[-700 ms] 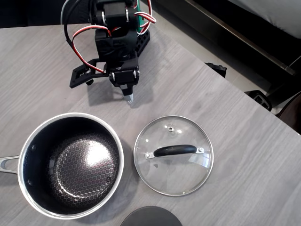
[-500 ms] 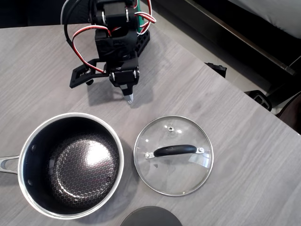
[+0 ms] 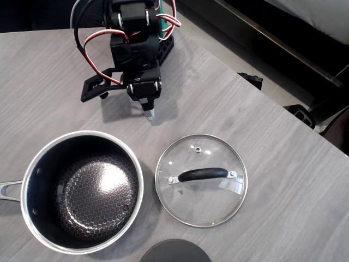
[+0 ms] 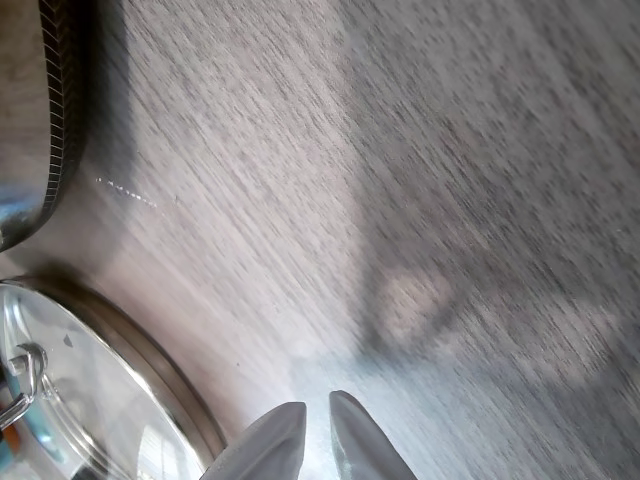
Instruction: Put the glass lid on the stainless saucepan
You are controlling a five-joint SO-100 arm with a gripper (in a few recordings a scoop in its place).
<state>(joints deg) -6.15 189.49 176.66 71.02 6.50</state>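
Below the claw (image 3: 151,113), glass lid (image 3: 201,179), well apart

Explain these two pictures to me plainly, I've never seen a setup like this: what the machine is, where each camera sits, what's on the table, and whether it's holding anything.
The black machine with red and white wires is a small robot arm. Its gripper, two thin fingers nearly closed together, points down at the table and holds nothing. One picture comes from a camera looking straight down from above. The other comes from a camera riding on the arm's wrist, so the pale fingertips show at its bottom edge. On the grey wood-grain table lie the stainless saucepan, open with a dark honeycomb inside, and beside it, apart, the glass lid, flat with its black handle up. A dark grey disc peeks in at the bottom edge.
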